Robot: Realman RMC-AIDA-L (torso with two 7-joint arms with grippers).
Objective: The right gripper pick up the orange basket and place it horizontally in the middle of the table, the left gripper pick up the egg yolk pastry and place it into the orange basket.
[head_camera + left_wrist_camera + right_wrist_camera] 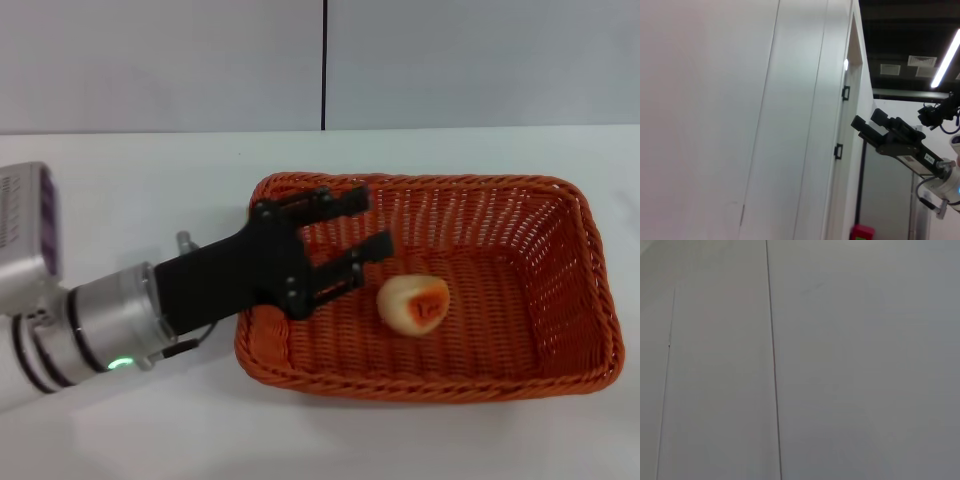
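Main risk now is the left gripper, fingers spread and holding nothing, catching the woven wall or braided rim of the orange basket as it pulls out over the basket's left end, dragging it off its spot mid-tabletop; it could also nudge the egg yolk pastry, which is round and likely rolls. Pastry sits on the basket floor near centre, just beside the fingertips, apart from them; pale beige with an orange patch showing. Table plain white. Right gripper is up off the table, slim jaws apart.
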